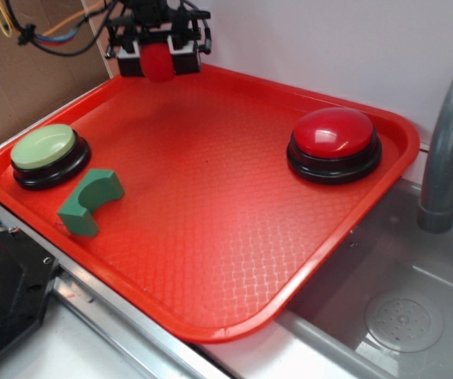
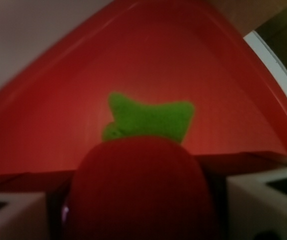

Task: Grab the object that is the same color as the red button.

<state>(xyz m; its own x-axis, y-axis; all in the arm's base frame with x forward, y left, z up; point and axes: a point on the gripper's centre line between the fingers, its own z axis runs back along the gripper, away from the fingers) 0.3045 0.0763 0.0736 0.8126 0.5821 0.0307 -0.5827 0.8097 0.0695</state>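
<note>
- Red ball (image 1: 159,61) w/ green stem (image 2: 148,120): pinched in gripper (image 1: 158,57) jaws, above tray (image 1: 211,260) far-left corner.
- Red button (image 1: 334,133): right side, untouched.
- Risk: round ball could slip if grip is off-centre.

Green button (image 1: 45,148), arch block (image 1: 91,202), tray (image 1: 211,237)

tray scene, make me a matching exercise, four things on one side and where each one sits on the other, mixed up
Things:
1. red ball
2. red button
3. green button
4. green arch block

Places:
A. right side of the tray
B. between the fingers of the gripper, at the far edge of the tray
C. left edge of the tray, on a black base
D. lying on the tray just in front of the green button

Pairs: 1-B, 2-A, 3-C, 4-D
</note>
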